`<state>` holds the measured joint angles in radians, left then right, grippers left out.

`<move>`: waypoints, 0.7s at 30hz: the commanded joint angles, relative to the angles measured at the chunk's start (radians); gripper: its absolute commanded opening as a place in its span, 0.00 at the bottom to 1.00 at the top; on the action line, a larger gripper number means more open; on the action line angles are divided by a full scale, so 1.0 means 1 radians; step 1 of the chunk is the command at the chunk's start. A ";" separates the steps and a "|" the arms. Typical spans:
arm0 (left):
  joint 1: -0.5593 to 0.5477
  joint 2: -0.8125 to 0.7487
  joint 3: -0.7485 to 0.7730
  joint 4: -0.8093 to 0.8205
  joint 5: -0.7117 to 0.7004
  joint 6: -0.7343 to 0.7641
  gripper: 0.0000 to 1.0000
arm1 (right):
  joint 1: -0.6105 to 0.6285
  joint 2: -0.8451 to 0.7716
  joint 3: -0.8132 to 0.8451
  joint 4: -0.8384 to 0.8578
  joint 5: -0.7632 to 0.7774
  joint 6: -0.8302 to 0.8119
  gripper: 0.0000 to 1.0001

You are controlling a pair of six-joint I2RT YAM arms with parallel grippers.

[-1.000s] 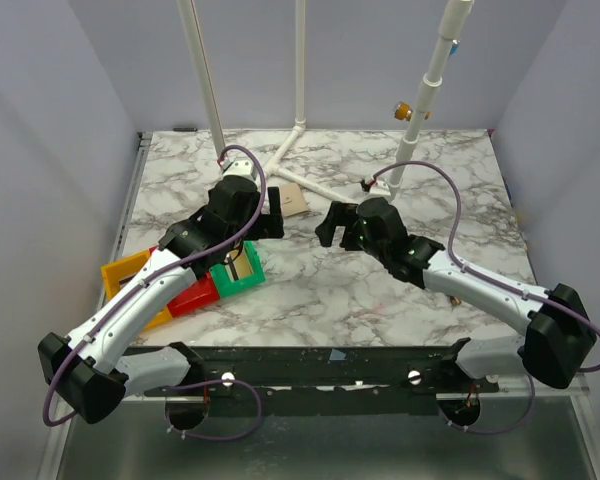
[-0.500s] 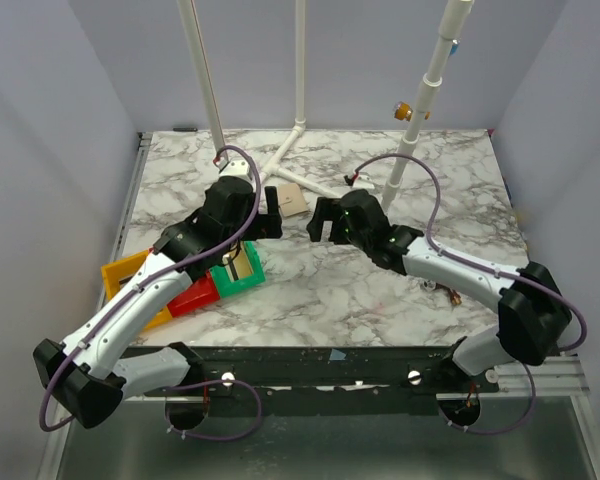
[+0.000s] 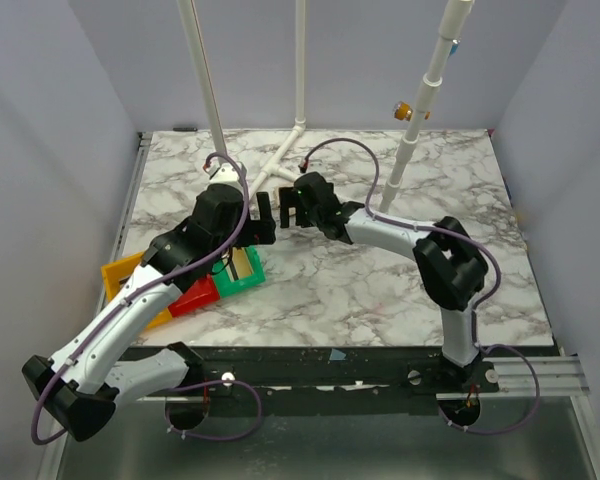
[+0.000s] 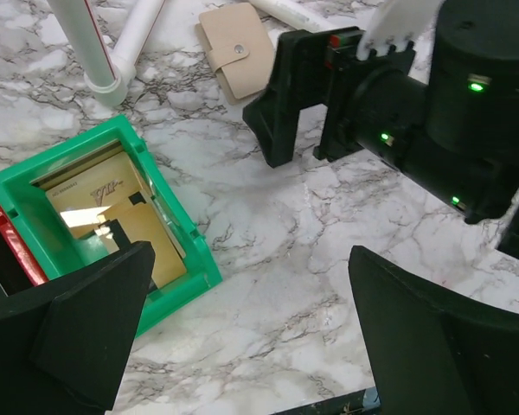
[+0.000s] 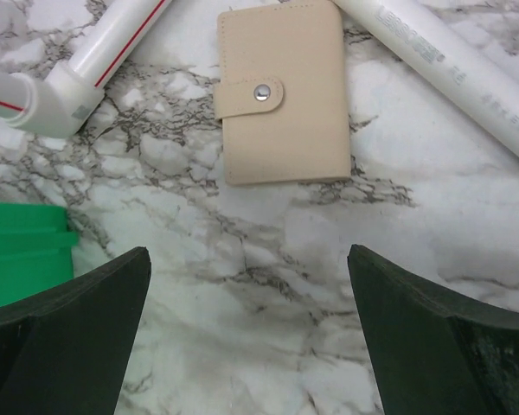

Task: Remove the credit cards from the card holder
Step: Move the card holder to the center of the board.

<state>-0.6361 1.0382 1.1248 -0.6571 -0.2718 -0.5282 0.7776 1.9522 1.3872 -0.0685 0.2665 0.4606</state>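
Note:
The card holder [image 5: 281,91] is a beige sleeve, closed by a snap tab, lying flat on the marble between white pipes. It also shows in the left wrist view [image 4: 238,50]. No credit cards show; they are hidden. My right gripper [image 5: 251,328] is open and empty, hovering just short of the holder; in the top view [image 3: 298,207] it covers the holder. My left gripper [image 4: 251,337] is open and empty over bare marble, beside the right gripper [image 4: 303,156], and shows in the top view [image 3: 263,215].
White pipes [image 5: 441,73] of a stand lie right behind and on both sides of the holder. A green bin [image 4: 104,225] with a tan sheet inside sits just in front of my left gripper, with red [image 3: 192,295] and yellow [image 3: 125,275] bins to the left of it.
My right gripper has swung left and farther back until it is over the card holder. My left gripper has edged slightly left and toward the front. Both stay open.

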 commanded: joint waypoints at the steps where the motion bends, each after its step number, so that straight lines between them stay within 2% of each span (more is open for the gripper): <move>1: 0.005 -0.045 -0.016 -0.038 -0.021 0.004 0.99 | 0.002 0.136 0.119 0.004 0.040 -0.098 1.00; 12: 0.006 -0.072 -0.019 -0.063 -0.020 0.015 0.98 | 0.000 0.353 0.310 0.002 0.127 -0.240 1.00; 21: 0.009 -0.071 -0.011 -0.074 -0.024 0.020 0.99 | 0.002 0.338 0.317 -0.021 0.153 -0.259 1.00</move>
<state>-0.6338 0.9806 1.1141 -0.7059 -0.2737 -0.5205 0.7776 2.3005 1.6920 -0.0719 0.3798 0.2222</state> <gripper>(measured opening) 0.985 0.998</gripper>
